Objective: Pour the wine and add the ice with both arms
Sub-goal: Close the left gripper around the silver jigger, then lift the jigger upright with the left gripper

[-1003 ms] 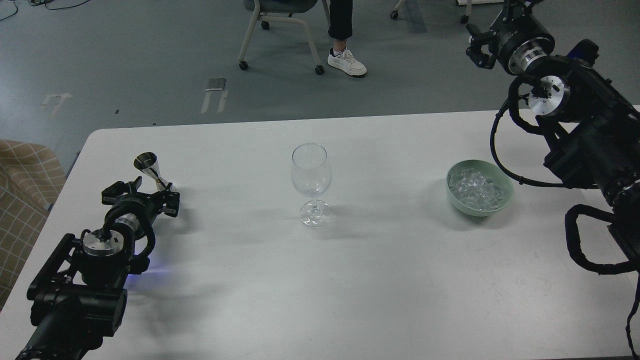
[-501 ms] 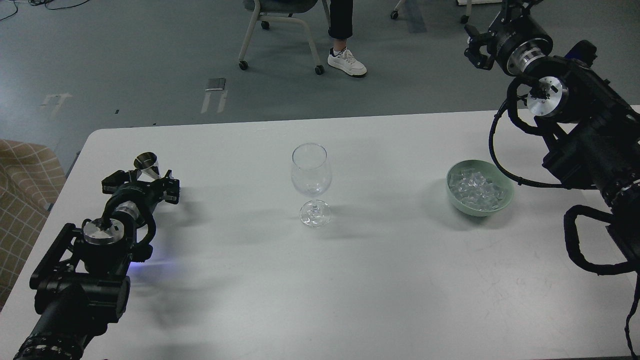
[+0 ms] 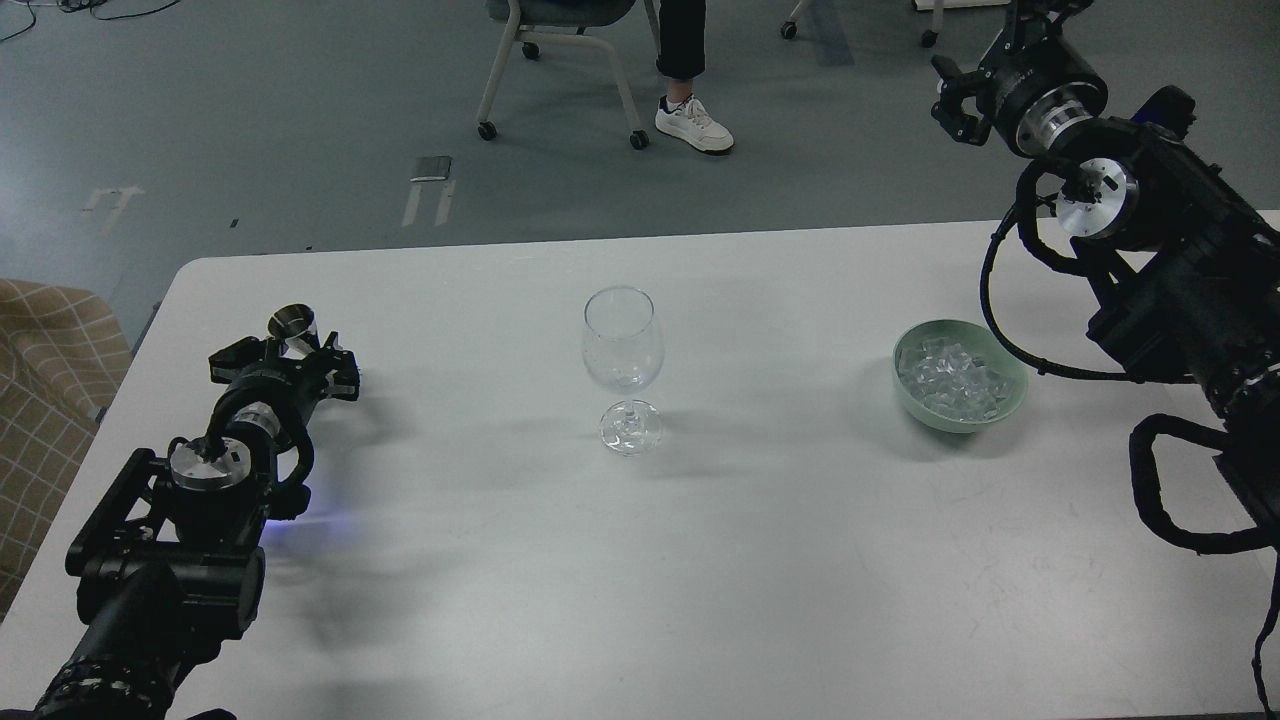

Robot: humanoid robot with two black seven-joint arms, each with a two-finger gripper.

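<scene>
A small metal jigger stands at the table's left. My left gripper is open, its fingers spread to either side of the jigger's lower half, which it hides. No wine shows; the inside of the jigger shows only dull metal. A clear stemmed wine glass stands upright at the table's middle and looks empty. Ice cubes fill a pale green bowl at the right. My right gripper is held high beyond the table's far right edge, open and empty, well away from the bowl.
The white table has a far edge near the glass's top. Beyond it are a wheeled chair and a person's leg with a white shoe. A checked fabric seat is at the left.
My left gripper has moved slightly forward, its fingers still around the jigger, hiding its lower part. The right arm has shifted only slightly. Glass and bowl have not moved.
</scene>
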